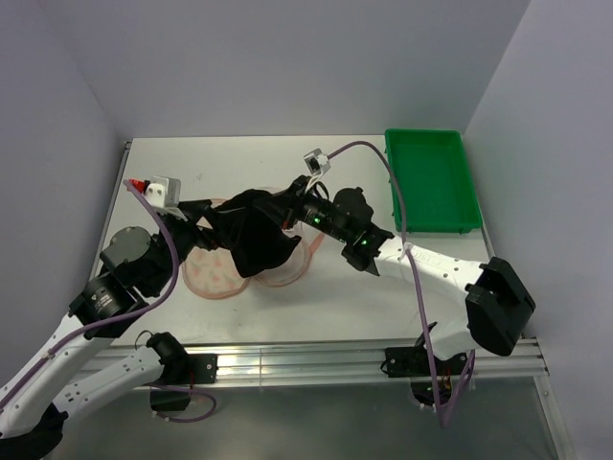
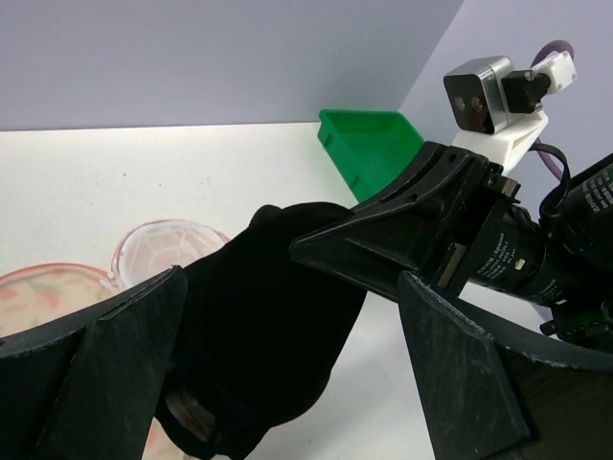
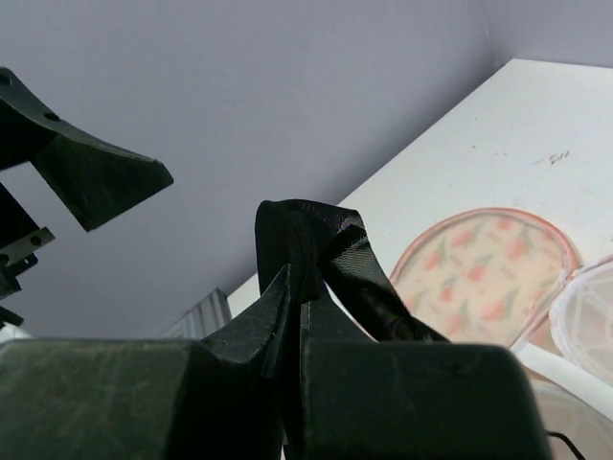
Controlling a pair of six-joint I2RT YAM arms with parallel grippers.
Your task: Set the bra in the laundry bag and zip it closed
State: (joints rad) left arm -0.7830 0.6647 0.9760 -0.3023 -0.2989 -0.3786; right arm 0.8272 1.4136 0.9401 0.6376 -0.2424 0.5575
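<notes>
The black bra (image 1: 251, 238) hangs in the air over the peach-pink laundry bag (image 1: 213, 276), which lies flat on the white table. My right gripper (image 3: 299, 287) is shut on a bunched fold at the top of the bra (image 3: 311, 235); from above this gripper (image 1: 285, 207) sits at the bra's right upper edge. My left gripper (image 2: 287, 383) is open wide, and the hanging bra (image 2: 259, 326) fills the space between its fingers without being pinched. It (image 1: 211, 218) stands just left of the bra. The bag's two lobes (image 2: 158, 247) show behind the bra.
A green plastic tray (image 1: 431, 182) stands at the back right of the table, also seen in the left wrist view (image 2: 369, 144). Grey walls close in the table on the left, back and right. The right arm's cable (image 1: 393, 201) arcs over the tray's edge.
</notes>
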